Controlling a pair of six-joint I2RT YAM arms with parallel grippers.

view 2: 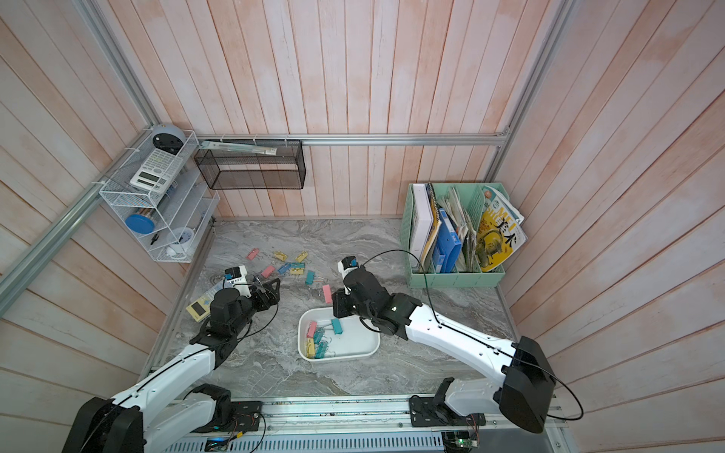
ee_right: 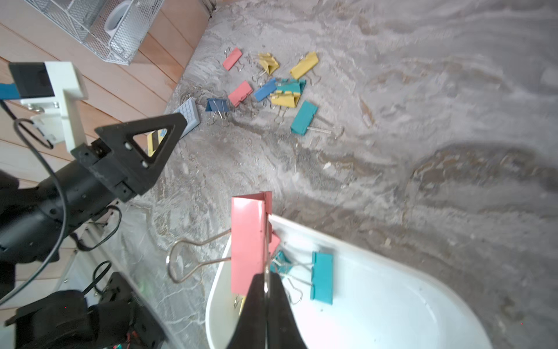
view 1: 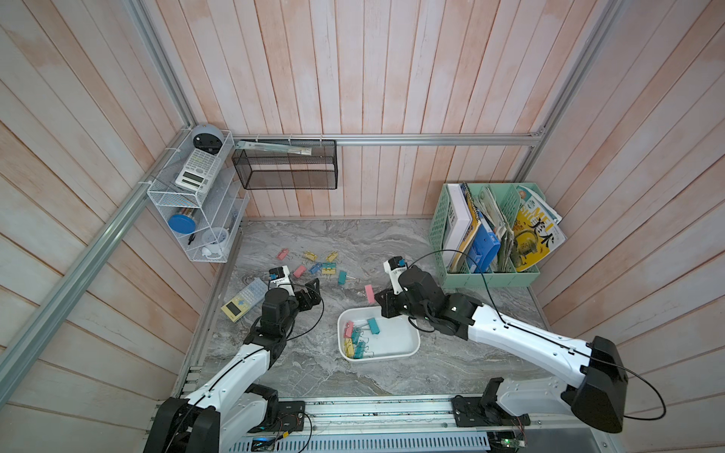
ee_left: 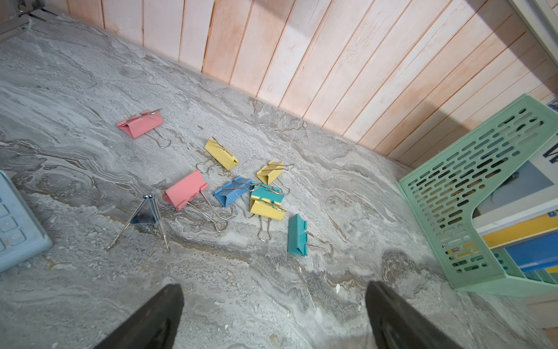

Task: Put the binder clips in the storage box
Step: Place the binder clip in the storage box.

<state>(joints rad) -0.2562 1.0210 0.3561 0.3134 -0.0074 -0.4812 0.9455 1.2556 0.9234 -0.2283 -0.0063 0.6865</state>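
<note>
Pink clip (ee_right: pixel 247 244) sits pinched in the right gripper (ee_right: pixel 265 279), jaws pressed together on it, at the far rim of the storage box (ee_right: pixel 217 273). Inside the box lie a teal clip (ee_right: pixel 322 278) and bunched pink, teal and yellow clips (view 1: pixel 353 342). More binder clips (ee_left: pixel 185 193) lie scattered on the table (ee_left: pixel 271 272) ahead of the left gripper (ee_left: pixel 273 288), jaws spread and empty. Both arms reach forward, the right angled over the box.

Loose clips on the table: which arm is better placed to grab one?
Left. The left hand, open and empty, faces the loose clips; the right hand is shut on a pink clip near the storage box.
</note>
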